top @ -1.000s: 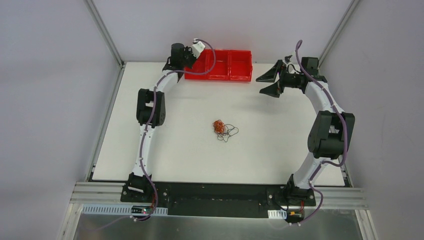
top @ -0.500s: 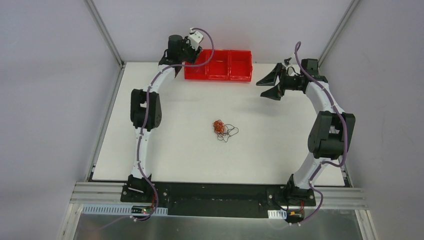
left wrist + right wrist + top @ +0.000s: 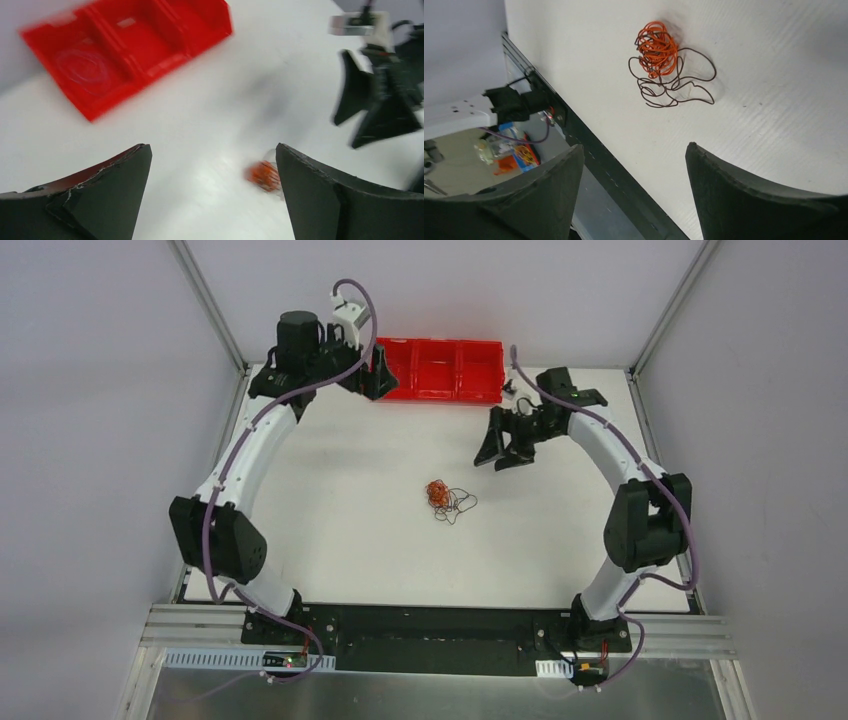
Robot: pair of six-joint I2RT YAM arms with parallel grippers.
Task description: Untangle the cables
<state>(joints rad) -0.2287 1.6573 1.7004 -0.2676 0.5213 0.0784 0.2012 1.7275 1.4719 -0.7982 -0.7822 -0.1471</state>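
Top external view: the left hand (image 3: 362, 380) hangs over the far left corner of the white worktop (image 3: 330, 530). Its two fingers are spread apart and hold nothing, just beside the left end of the red bin (image 3: 440, 396). The bin has three compartments and sits along the far edge. The cables (image 3: 447, 497) lie near the middle of the worktop, at about 5 o'clock from the left hand and 6 o'clock from the bin. They form a tight orange ball (image 3: 436, 491) with thin dark loops (image 3: 460, 505) spilling toward 4 o'clock. Neither hand touches them. The right hand (image 3: 500, 452) hovers at about 1 o'clock from the cables, near but apart, fingers spread and holding nothing.

Left wrist view is blurred. It shows the left hand (image 3: 212, 200) wide apart, the bin (image 3: 150, 82) at 11 o'clock and the orange ball (image 3: 263, 176) beside the right finger. Right wrist view shows the right hand (image 3: 634, 200) parted, with the cables (image 3: 664, 65) at 12 o'clock on the worktop.
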